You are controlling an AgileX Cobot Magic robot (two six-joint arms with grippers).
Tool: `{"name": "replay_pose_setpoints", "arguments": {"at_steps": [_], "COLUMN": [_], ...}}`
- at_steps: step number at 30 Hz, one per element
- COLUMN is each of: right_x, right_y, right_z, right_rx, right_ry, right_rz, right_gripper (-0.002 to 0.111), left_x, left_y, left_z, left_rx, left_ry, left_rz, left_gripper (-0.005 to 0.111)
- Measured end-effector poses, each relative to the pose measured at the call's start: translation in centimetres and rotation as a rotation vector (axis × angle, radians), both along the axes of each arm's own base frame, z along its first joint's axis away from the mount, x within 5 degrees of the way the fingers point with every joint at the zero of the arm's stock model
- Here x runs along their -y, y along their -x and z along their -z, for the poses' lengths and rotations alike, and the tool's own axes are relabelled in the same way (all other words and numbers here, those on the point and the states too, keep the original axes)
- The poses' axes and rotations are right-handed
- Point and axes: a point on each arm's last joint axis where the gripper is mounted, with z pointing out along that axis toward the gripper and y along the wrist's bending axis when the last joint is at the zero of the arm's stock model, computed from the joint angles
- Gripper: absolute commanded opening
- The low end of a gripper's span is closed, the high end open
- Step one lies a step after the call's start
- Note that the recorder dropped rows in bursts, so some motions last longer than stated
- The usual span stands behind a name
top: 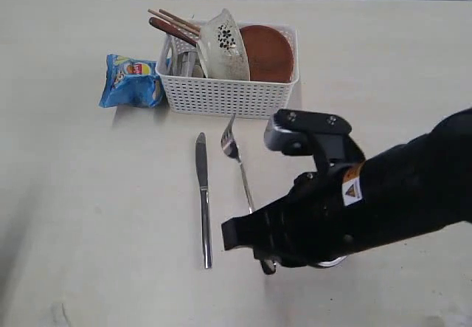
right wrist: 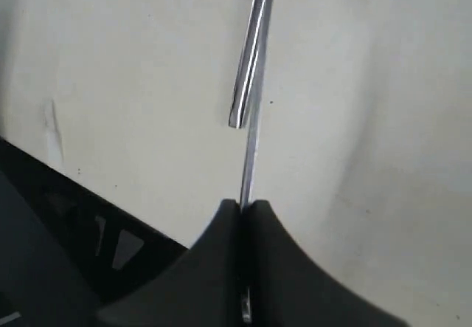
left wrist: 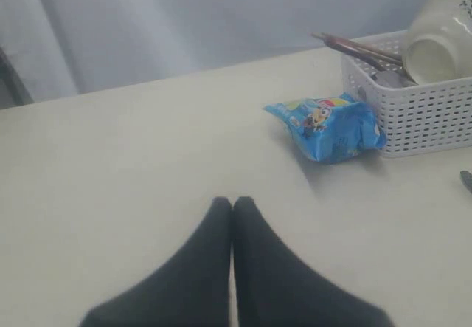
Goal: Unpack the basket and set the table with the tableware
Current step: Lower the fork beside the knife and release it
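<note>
The white basket (top: 228, 94) stands at the back of the table (top: 88, 216). It holds the speckled bowl (top: 225, 46), the brown plate (top: 267, 52), chopsticks (top: 173, 21) and a red-brown spoon (top: 166, 28). In front of it the knife (top: 203, 194) lies flat, with the fork (top: 240, 168) just to its right. My right gripper (top: 264, 257) (right wrist: 245, 205) is shut on the near end of the fork's handle (right wrist: 251, 157), well above the table. The fork's handle end (right wrist: 247, 69) shows beyond the jaws. My left gripper (left wrist: 232, 201) is shut and empty, out of the exterior view.
A blue crisp bag (top: 131, 81) (left wrist: 328, 128) lies against the basket's (left wrist: 413, 120) left side. The table's near edge and dark framework (right wrist: 66, 224) sit close beside the right gripper. My right arm (top: 398, 194) covers the table's right front.
</note>
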Motion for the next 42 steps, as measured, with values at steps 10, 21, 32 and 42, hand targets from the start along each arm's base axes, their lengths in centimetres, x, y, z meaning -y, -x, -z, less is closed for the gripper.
{"name": "replay_pose_setpoints", "arguments": {"at_steps": [10, 21, 32, 42], "right_x": [-2.7, -3.9, -3.4, -3.5], "right_y": [-2.9, -6.1, -6.4, -6.1], "right_z": [6.8, 5.6, 6.9, 5.8], "right_rx": [0.058, -0.011, 0.007, 0.132], "right_ry": [0.084, 0.183, 0.26, 0.528], "right_rz": [0.097, 0.018, 0.013, -0.054], "right_gripper": [0.0, 0.0, 0.0, 0.0], "left_x": [0.0, 0.0, 0.0, 0.0], "left_y": [0.0, 0.0, 0.0, 0.0], "left_z": [0.0, 0.0, 0.0, 0.0], "left_rx": [0.0, 0.0, 0.0, 0.0], "left_ry": [0.0, 0.0, 0.0, 0.0], "left_rz": [0.0, 0.0, 0.0, 0.0], "left_gripper": [0.0, 0.0, 0.0, 0.0]}}
